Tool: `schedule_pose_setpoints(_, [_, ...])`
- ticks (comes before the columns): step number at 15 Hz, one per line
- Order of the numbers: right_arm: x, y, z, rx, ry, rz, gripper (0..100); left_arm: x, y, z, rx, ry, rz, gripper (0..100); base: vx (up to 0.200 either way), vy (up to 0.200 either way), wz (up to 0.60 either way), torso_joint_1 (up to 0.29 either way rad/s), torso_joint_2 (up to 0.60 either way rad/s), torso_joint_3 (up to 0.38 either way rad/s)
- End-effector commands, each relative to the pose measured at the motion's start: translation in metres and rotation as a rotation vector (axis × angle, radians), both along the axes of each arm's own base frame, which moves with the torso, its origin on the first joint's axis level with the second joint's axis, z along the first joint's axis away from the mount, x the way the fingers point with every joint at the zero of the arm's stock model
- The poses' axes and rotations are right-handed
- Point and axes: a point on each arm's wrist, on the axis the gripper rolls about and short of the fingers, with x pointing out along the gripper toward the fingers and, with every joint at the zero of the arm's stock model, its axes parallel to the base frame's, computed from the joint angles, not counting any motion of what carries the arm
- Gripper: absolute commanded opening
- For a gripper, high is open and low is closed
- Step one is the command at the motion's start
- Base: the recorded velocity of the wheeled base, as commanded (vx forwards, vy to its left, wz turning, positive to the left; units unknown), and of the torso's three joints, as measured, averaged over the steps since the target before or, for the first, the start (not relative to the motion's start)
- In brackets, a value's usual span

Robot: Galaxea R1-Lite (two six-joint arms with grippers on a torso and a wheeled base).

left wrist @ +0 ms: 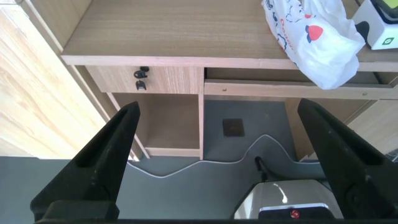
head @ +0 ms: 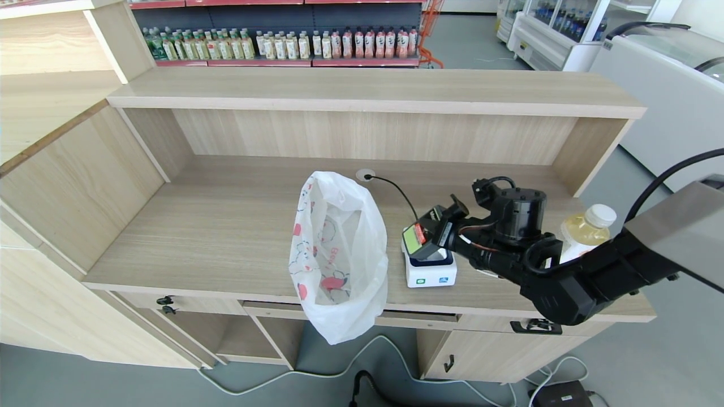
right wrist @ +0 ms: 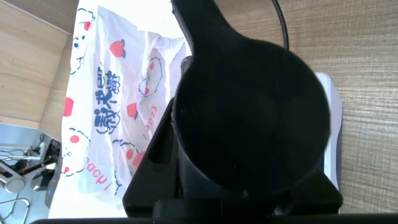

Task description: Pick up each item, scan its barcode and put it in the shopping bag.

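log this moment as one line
right tool shut on small item over scanner | left tool open before counter | shopping bag open on counter | bottle on counter

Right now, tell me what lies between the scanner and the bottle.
Head view: the right arm's wrist lies between scanner and bottle; the right gripper holds a small pack above the scanner.

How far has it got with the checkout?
Done: nothing shows inside the shopping bag yet, as far as I can tell. In hand: the right gripper holds a labelled item over the scanner. Left: bagging it, then the bottle on the counter.
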Motion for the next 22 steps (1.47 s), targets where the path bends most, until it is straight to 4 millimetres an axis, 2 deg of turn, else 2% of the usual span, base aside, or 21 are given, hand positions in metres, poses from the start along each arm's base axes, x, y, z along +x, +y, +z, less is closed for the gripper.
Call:
schedule_pose_setpoints(1, [0.000, 0.000, -0.002, -0.002, 0.002, -0.001, 0, 0.000, 0.000, 0.000, 0.000, 0.000, -0.001, 100, 0.000, 0.000, 0.00, 0.000, 0.00, 0.000])
schedule_pose_setpoints(3, [-0.002, -0.001, 0.006, 0.009, -0.024, -0.002, 0, 0.000, 0.000, 0.000, 0.000, 0.000, -0.001, 100, 0.000, 0.000, 0.00, 0.000, 0.00, 0.000])
schedule_pose_setpoints(5, [-0.016, -0.008, 0.038, 0.032, -0.092, -0.004, 0, 0.000, 0.000, 0.000, 0.000, 0.000, -0.001, 100, 0.000, 0.000, 0.00, 0.000, 0.00, 0.000])
schedule_pose_setpoints(7, [-0.045, -0.022, 0.067, -0.012, -0.180, 0.003, 0, 0.000, 0.000, 0.000, 0.001, -0.001, -0.001, 100, 0.000, 0.000, 0.00, 0.000, 0.00, 0.000])
schedule_pose_setpoints(10, [-0.087, -0.044, 0.085, -0.195, -0.317, 0.012, 0, 0.000, 0.000, 0.000, 0.004, -0.001, -0.001, 100, 0.000, 0.067, 0.00, -0.001, 0.00, 0.004])
schedule_pose_setpoints(13, [-0.105, -0.051, 0.102, -0.285, -0.431, 0.013, 0, 0.000, 0.000, 0.000, 0.006, -0.001, -0.001, 100, 0.000, 0.200, 0.00, -0.006, 0.00, 0.002])
schedule_pose_setpoints(16, [-0.102, -0.050, 0.100, -0.324, -0.443, 0.017, 0, 0.000, 0.000, 0.000, 0.006, -0.001, -0.001, 100, 0.000, 0.200, 0.00, 0.007, 0.00, 0.001])
schedule_pose_setpoints(18, [-0.093, -0.047, 0.091, -0.338, -0.414, 0.022, 0, 0.000, 0.000, 0.000, 0.006, -0.001, -0.001, 100, 0.000, 0.200, 0.00, 0.000, 0.00, 0.002])
schedule_pose_setpoints(20, [-0.079, -0.045, 0.079, -0.353, -0.381, 0.017, 0, 0.000, 0.000, 0.000, 0.006, -0.001, -0.001, 100, 0.000, 0.000, 0.00, 0.000, 0.00, 0.000])
schedule_pose_setpoints(22, [-0.056, -0.036, 0.060, -0.368, -0.334, 0.018, 0, 0.000, 0.000, 0.000, 0.003, -0.001, -0.001, 100, 0.000, 0.000, 0.00, 0.000, 0.00, 0.000])
